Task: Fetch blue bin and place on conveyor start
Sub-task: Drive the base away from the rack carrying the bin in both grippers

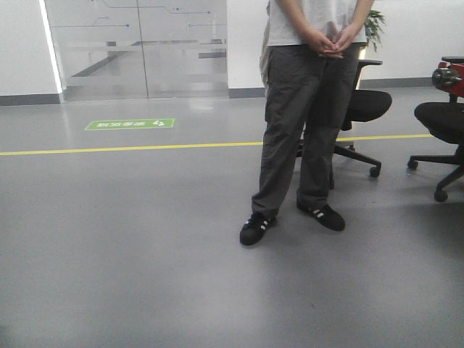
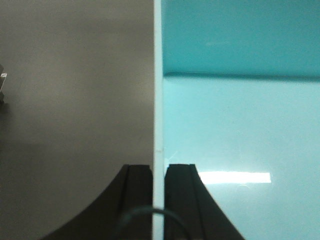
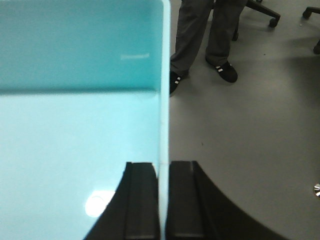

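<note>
The bin (image 3: 75, 140) hangs between the 2 grippers, each pinching 1 thin side wall. The left gripper (image 2: 158, 170) is clenched on the rim, with 1 finger inside the tub and 1 outside, and the pale floor of the bin spreads inboard and ahead of it. The right gripper (image 3: 164, 167) grips the opposite wall the same way, with the tub inboard and bare floor (image 3: 260, 140) outboard and below, so the bin seems to be carried clear of the ground. Outboard of the left gripper lies a dark grey surface (image 2: 75, 100); I cannot tell whether it is belt or floor, and no red frame shows, so the conveyor start is not confirmed in any view. The main risk comes from the hold itself. Smooth, thin walls held by narrow pads could slide out if either arm jolts or the 2 drift apart or together, which would flex the tub. A person (image 1: 312, 109) stands ahead of the right gripper, close to the bin's far corner, with a chair (image 1: 366, 105) behind, so driving or reaching forward could strike them.
</note>
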